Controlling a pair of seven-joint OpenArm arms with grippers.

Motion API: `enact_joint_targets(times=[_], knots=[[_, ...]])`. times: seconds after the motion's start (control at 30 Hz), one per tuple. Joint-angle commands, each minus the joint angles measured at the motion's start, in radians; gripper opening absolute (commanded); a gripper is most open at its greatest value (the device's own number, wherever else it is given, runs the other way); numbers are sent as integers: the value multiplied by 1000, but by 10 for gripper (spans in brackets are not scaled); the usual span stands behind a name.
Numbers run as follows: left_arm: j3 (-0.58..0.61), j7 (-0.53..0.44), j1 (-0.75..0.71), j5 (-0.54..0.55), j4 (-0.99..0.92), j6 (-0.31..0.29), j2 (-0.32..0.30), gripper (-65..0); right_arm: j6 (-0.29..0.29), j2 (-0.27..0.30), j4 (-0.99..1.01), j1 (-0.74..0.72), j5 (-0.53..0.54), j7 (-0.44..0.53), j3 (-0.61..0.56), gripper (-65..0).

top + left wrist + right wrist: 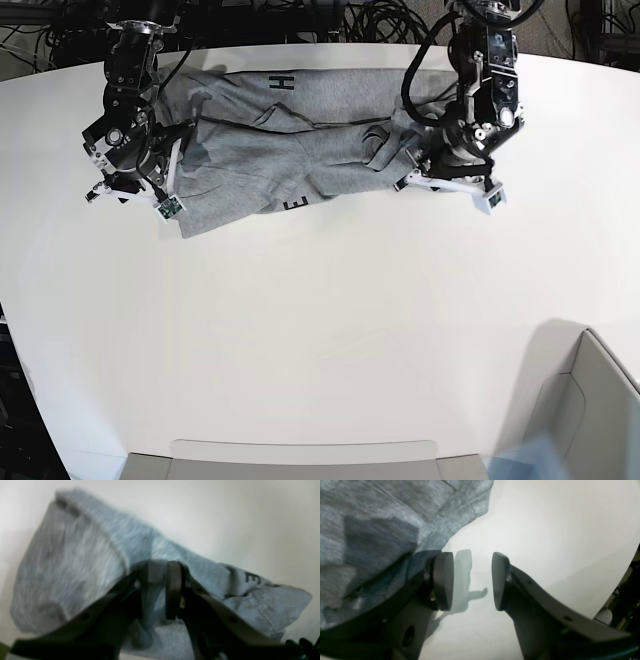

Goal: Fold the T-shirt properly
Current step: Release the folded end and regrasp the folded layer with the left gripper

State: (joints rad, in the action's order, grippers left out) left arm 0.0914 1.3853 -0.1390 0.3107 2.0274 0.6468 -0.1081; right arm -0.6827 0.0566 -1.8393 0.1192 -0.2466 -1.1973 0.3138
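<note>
White table [320, 330], crumpled grey T-shirt [290, 150] lying along its far edge

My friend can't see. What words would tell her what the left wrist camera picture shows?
Close-up from the left gripper: its two dark fingers stand slightly apart above the grey T-shirt, which lies bunched on a white table. A black letter E shows on the cloth at the right, and the picture is a bit blurry.

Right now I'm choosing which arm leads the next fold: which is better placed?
Left. Its fingers are already above the T-shirt. The right gripper stands open beside the shirt's edge over bare table, holding nothing.
</note>
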Motion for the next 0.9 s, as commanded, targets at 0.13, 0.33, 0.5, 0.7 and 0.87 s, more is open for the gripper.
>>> enact_joint_targets(times=[0.13, 0.33, 0.5, 0.7, 0.87], knots=[[40, 11, -17, 17, 19, 51, -20, -520, -15, 4, -17, -13, -4, 4, 2, -398], [153, 11, -57, 18, 19, 51, -72, -511, -15, 1, -17, -14, -4, 4, 0, -398], [173, 11, -46, 20, 16, 51, -69, -432, -15, -5, -9, -13, -4, 4, 0, -398], [175, 11, 106, 21, -87, 51, -74, -431, -15, -13, -4, -2, -4, 4, 5, -398], [173, -53, 180, 20, -89, 51, -106, -431, -15, -18, -7, 4, -4, 4, 2, -398]])
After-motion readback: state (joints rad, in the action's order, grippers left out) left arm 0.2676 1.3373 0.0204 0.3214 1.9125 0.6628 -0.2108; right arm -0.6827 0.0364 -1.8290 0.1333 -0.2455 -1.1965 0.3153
